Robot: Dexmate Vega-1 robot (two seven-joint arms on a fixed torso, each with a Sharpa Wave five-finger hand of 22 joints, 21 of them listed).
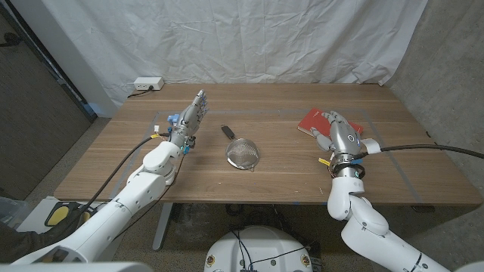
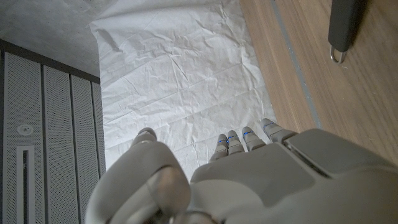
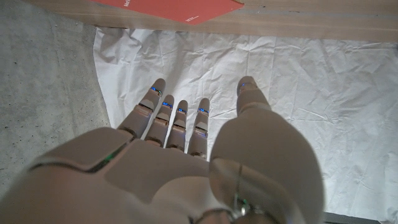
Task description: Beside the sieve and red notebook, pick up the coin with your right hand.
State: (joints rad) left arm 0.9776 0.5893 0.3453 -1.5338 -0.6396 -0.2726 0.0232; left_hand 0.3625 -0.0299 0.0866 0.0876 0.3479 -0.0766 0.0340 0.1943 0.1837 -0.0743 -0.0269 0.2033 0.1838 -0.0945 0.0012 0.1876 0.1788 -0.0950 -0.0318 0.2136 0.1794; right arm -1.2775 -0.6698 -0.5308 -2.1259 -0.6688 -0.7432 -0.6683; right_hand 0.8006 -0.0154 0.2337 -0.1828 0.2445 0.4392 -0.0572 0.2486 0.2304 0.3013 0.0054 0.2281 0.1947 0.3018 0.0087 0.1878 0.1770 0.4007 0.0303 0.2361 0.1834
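A metal sieve [image 1: 243, 154] lies mid-table, its dark handle [image 1: 226, 131] pointing to the far left. The handle's end [image 2: 344, 25] appears in the left wrist view. A red notebook [image 1: 310, 121] lies to the right of the sieve, and its edge [image 3: 174, 7] is in the right wrist view. My right hand [image 1: 342, 134] is raised beside the notebook's near right corner, fingers partly bent and apart, holding nothing [image 3: 174, 168]. My left hand [image 1: 189, 121] is up to the left of the sieve, fingers extended and empty [image 2: 249, 180].
A white power strip [image 1: 146, 84] sits at the table's far left corner. A white cloth backdrop [image 1: 249, 38] hangs behind the wooden table [image 1: 272, 181]. Bare wood lies between the sieve and the notebook and along the near edge.
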